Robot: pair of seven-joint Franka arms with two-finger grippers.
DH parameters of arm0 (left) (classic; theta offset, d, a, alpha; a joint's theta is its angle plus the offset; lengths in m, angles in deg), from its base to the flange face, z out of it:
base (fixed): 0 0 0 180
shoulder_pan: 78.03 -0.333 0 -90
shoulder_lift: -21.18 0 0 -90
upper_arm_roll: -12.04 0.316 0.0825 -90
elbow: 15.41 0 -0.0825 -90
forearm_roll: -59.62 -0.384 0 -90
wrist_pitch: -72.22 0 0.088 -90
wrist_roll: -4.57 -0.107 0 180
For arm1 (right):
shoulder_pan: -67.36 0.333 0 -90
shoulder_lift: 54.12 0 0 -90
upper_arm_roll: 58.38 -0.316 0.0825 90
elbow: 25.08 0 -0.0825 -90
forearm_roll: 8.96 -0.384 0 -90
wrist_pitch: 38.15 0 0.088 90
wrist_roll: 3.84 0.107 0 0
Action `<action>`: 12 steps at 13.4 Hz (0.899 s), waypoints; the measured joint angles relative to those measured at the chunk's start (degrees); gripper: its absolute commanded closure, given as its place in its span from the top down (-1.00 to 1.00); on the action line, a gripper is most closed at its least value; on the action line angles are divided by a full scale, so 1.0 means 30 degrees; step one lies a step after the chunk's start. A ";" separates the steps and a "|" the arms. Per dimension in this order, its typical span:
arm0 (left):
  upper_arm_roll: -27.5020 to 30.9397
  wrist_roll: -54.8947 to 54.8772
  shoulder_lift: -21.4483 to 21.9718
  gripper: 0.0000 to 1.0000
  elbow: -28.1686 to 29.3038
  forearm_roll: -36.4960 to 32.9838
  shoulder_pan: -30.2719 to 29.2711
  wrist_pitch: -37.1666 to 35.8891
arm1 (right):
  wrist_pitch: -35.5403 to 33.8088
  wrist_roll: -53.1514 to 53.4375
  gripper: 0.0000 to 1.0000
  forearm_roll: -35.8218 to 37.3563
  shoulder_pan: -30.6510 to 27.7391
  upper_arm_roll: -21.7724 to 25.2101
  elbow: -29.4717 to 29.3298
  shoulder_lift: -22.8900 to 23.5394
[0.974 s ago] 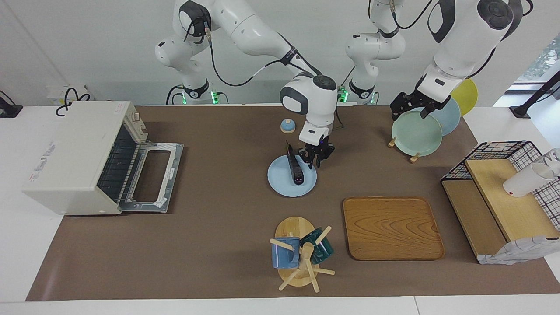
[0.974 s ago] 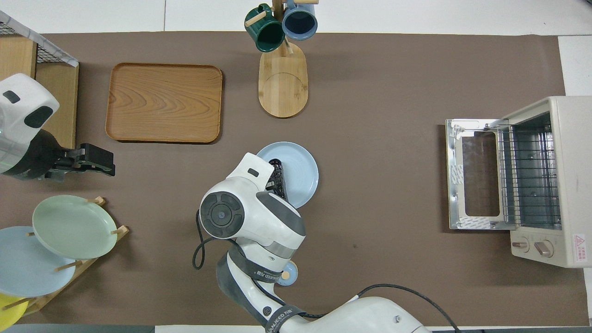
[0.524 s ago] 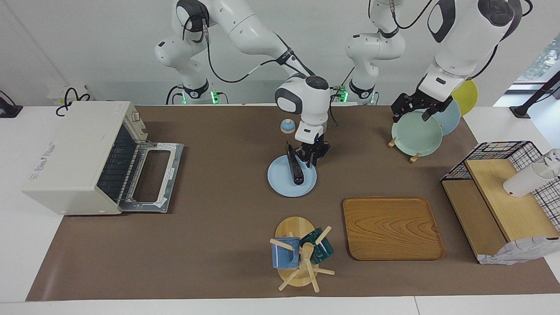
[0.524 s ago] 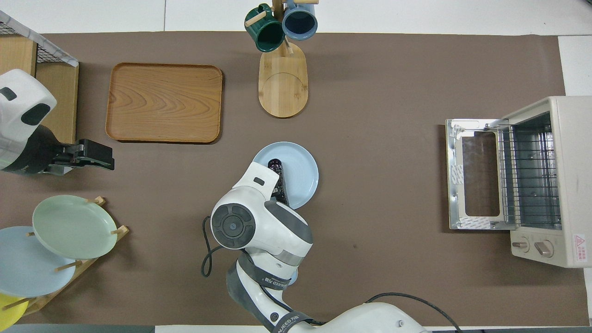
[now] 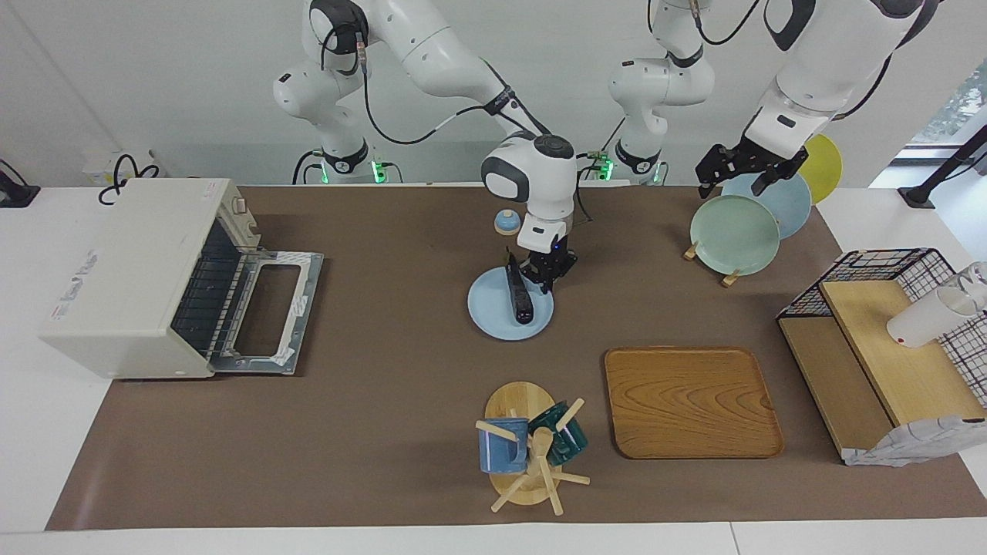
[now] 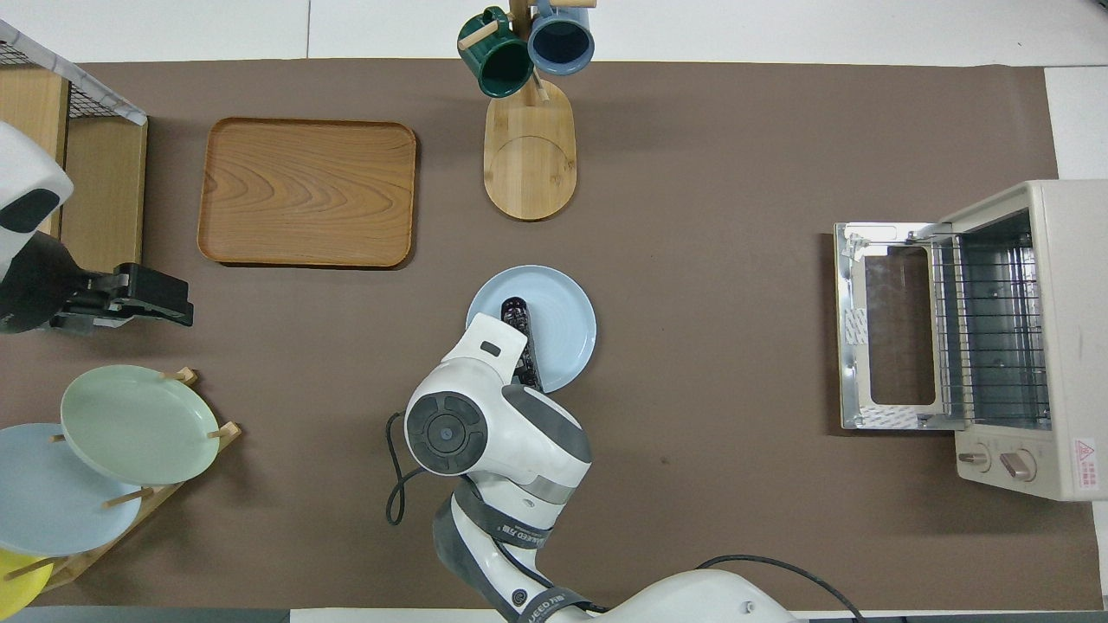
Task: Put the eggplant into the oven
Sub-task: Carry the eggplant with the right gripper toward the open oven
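Our right gripper [image 5: 542, 278] was down at the light blue plate [image 5: 493, 324] in the middle of the brown mat [image 5: 385, 432], with its fingertips brought together on the rim of the plate beside the eggplant. We saw the eggplant lying on this plate, long and dark, one end pointing away from the robots. In the overhead view the wrist of this arm covered the place of the grip, so we judged the contact from the facing view.

Our left gripper [image 5: 739, 171] hung in the air over the plate rack [image 5: 705, 253] at the left arm's end of the table, with its fingers apart and nothing between them. Under it stood a green plate [image 5: 734, 234], then a blue one and a yellow one.

We saw the oven [image 5: 135, 274] at the right arm's end of the table, well apart from the eggplant. Its door [image 5: 268, 311] lay folded down flat on the mat and the wire rack [image 6: 991, 324] inside was bare. A wooden tray [image 5: 690, 401] and a mug tree [image 5: 528, 455] with two mugs stood farther from the robots than the blue plate.
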 measured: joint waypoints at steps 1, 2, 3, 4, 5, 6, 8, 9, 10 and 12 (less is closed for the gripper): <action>0.0000 -0.0011 -0.0100 1.00 0.0000 -0.0007 0.0000 -0.0001 | -0.0990 0.0000 -1.00 0.0648 0.0024 -0.0012 -0.0176 -0.0155; 0.0001 -0.0012 -0.0247 1.00 -0.0004 -0.0017 0.0000 0.0000 | -0.2454 0.0000 -1.00 0.1271 0.0026 -0.0016 -0.0659 -0.0271; 0.0001 -0.0015 -0.0382 1.00 -0.0014 -0.0021 0.0000 0.0008 | -0.4097 0.0000 -1.00 0.1598 -0.0008 0.0021 -0.1302 -0.0404; -0.0003 -0.0019 -0.0482 1.00 -0.0026 -0.0024 0.0000 0.0010 | -0.5585 0.0000 -1.00 0.1709 -0.0123 0.0154 -0.1888 -0.0658; -0.0010 -0.0020 -0.0522 1.00 -0.0032 -0.0031 0.0000 0.0006 | -0.6842 0.0000 -1.00 0.1729 -0.0491 0.0300 -0.2125 -0.1181; -0.0023 -0.0020 -0.0522 1.00 -0.0041 -0.0038 -0.0001 -0.0002 | -0.7783 -0.0001 -1.00 0.1733 -0.1157 0.0383 -0.1948 -0.1913; -0.0103 -0.0020 -0.0522 1.00 -0.0078 -0.0045 0.0000 -0.0004 | -0.8316 -0.0019 -1.00 0.1740 -0.3051 0.0429 -0.0356 -0.3798; -0.0112 -0.0020 -0.0522 1.00 -0.0098 -0.0056 -0.0015 -0.0005 | -0.8301 -0.0125 -1.00 0.1741 -0.4176 0.0442 0.0928 -0.4932; -0.0106 -0.0021 -0.0522 1.00 -0.0113 -0.0064 -0.0067 -0.0006 | -0.8256 -0.0290 -1.00 0.1741 -0.5253 0.0456 0.2298 -0.6056; -0.0093 -0.0020 -0.0521 1.00 -0.0165 -0.0071 -0.0088 -0.0005 | -0.8126 -0.0402 -1.00 0.1743 -0.6967 0.0458 0.4628 -0.7858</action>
